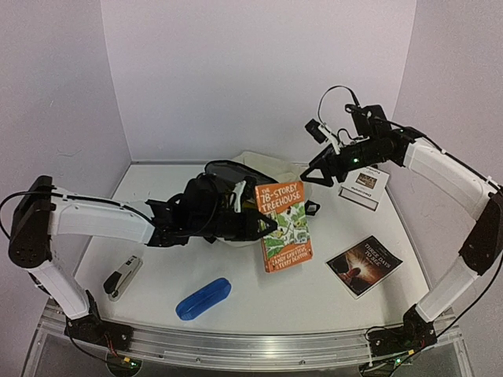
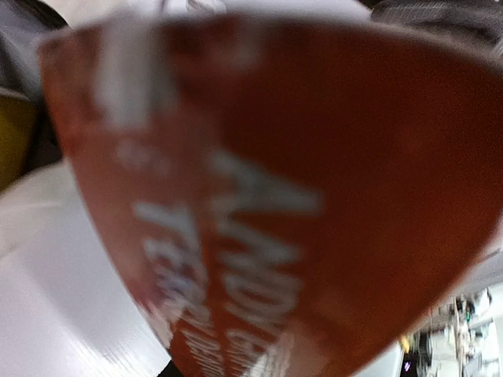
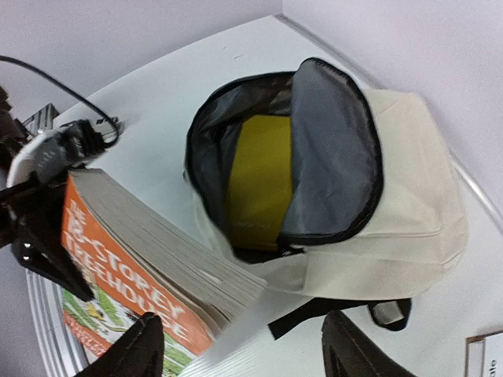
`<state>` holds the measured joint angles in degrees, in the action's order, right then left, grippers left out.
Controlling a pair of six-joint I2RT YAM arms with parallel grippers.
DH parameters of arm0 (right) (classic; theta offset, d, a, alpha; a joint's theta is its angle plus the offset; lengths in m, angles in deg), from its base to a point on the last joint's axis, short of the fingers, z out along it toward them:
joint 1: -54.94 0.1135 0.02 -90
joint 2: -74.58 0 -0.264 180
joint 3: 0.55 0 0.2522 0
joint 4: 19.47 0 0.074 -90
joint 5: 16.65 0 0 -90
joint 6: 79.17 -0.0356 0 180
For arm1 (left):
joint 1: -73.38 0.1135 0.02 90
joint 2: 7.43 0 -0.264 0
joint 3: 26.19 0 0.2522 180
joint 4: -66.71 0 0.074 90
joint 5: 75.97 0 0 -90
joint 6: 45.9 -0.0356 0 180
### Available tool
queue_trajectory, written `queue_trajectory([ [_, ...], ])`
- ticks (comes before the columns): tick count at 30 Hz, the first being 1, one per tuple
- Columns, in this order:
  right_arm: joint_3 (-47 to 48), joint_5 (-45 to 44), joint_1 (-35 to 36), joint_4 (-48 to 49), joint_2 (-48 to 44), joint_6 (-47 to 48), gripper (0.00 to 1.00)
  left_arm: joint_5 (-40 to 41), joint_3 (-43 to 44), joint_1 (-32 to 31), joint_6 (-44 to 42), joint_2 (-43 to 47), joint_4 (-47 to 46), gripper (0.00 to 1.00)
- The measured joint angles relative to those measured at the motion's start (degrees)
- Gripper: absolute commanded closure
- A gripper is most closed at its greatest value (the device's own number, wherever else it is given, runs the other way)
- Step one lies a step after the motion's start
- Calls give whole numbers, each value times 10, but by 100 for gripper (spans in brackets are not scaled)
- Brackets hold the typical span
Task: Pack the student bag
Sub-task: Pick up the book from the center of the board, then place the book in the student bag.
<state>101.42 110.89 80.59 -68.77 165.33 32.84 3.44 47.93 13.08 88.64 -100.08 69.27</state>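
Loose items on the white table (image 1: 251, 294), seen from above.
Orange book (image 1: 283, 224), "The 78-Storey Treehouse", is held tilted in the air at centre with its cover up. A dark booklet (image 1: 364, 265) lies flat to its right, and a thick white book (image 1: 365, 187) lies farther back. A blue pencil case (image 1: 203, 298) is near the front edge, with a stapler (image 1: 123, 276) to its left, apart from it.

Rear overview; left wrist tight on orange book (image 2: 259, 196), right wrist above it and student bag (image 3: 409, 196).

The orange book (image 2: 299, 196) fills the left wrist view, blurred.
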Motion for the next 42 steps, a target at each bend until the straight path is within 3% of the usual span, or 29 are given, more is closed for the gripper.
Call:
queue_trajectory([
  [4,54,-35,0,32,43,-36,24,90,-14,12,60,83,30,100],
  [9,90,-62,0,56,96,-69,22,190,-53,74,169,159,37,100],
  [14,100,-67,0,64,124,-86,22,254,-61,133,284,141,54,100],
  [18,100,-64,0,65,134,-92,21,285,-57,144,362,83,67,100],
  [26,100,-57,0,71,142,-91,21,243,33,161,458,-63,154,100],
  [37,97,-46,0,77,143,-84,21,148,85,186,484,-130,124,99],
  [38,95,-45,0,77,143,-83,21,136,94,192,483,-142,118,93],
  [42,92,-42,0,77,143,-80,21,100,109,209,486,-169,110,48],
])
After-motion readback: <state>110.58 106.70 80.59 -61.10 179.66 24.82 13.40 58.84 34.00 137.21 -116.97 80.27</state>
